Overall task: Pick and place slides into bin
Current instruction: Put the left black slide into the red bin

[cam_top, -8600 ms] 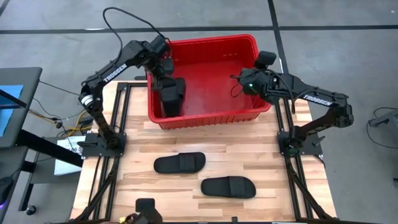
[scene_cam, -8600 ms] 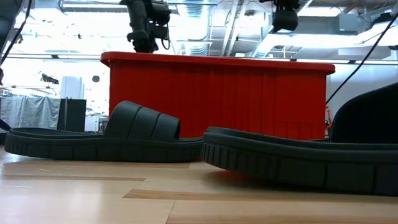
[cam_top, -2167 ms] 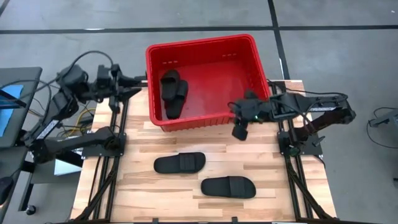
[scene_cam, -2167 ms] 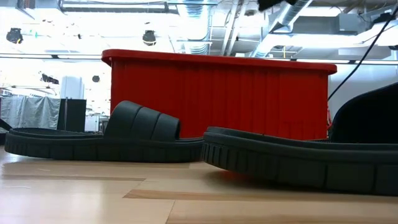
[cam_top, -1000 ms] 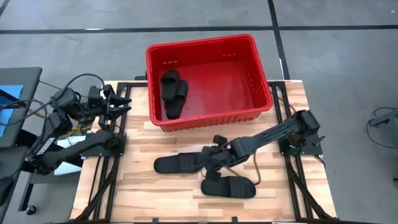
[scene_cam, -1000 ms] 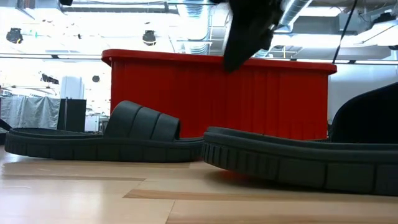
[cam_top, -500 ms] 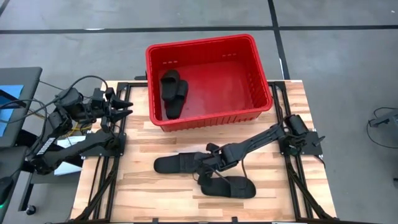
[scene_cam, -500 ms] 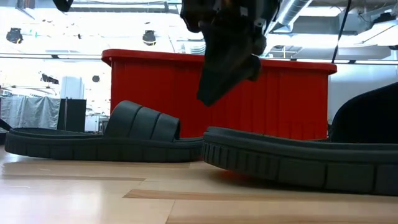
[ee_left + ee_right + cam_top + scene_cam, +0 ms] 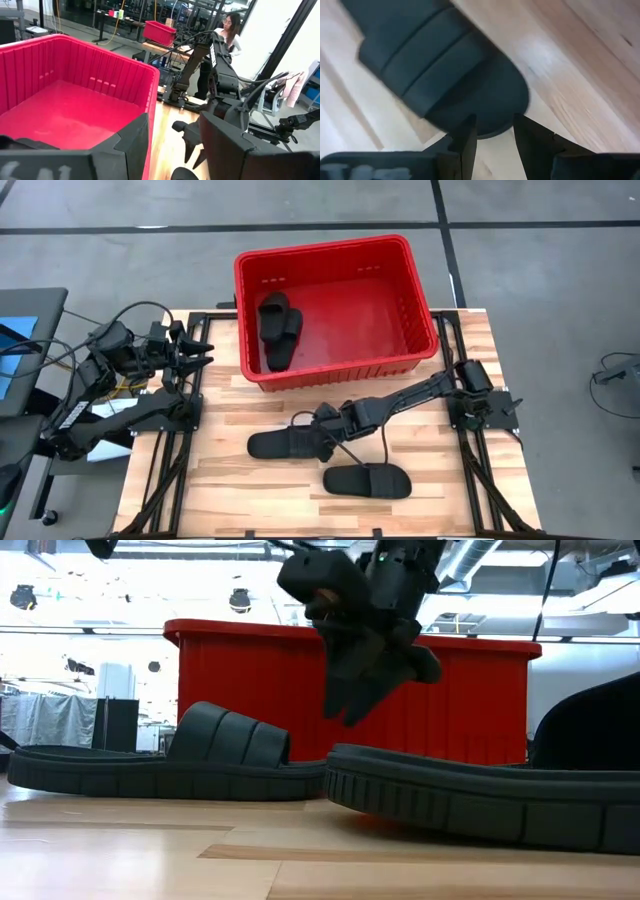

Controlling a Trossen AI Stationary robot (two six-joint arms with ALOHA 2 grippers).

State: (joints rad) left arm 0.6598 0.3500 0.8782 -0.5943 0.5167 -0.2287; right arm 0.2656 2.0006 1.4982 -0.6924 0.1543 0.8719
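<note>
1. Nearest the table's front edge, one slide (image 9: 366,480) lay flat on the pale wooden table (image 9: 450,500). It was an elongated oval of matte black rubber with a wide ribbed strap. In the low view its thick, finely grooved sole edge (image 9: 470,802) filled the foreground.

2. Just behind it and to the left lay a second slide (image 9: 285,444), also flat. The low view showed its strap (image 9: 228,735) arching up in three broad ribs.

3. The right gripper (image 9: 322,438) hung at the right end of that second slide, with its dark jointed arm stretched low across the table from the right mount. The right wrist view showed the two fingers (image 9: 465,142) set a narrow gap apart and holding nothing. The slide's rounded end (image 9: 485,107) sat just past the fingertips. In the low view the gripper (image 9: 350,700) pointed down, its tips clear of the slide below.

4. Farther back stood the bin (image 9: 418,310), a large rectangular crate of glossy red plastic with a thick rim. Its outer wall carried vertical ribs (image 9: 300,690).

5. Two more slides (image 9: 277,330) lay inside the bin against its left wall, overlapping each other.

6. The left gripper (image 9: 197,352) waited over the table's left edge, level with the bin's front. Its fingers (image 9: 227,145) were spread apart and empty in the left wrist view, with the bin's red interior (image 9: 65,107) beyond them.

7. A person (image 9: 231,35) stood in the room behind.
</note>
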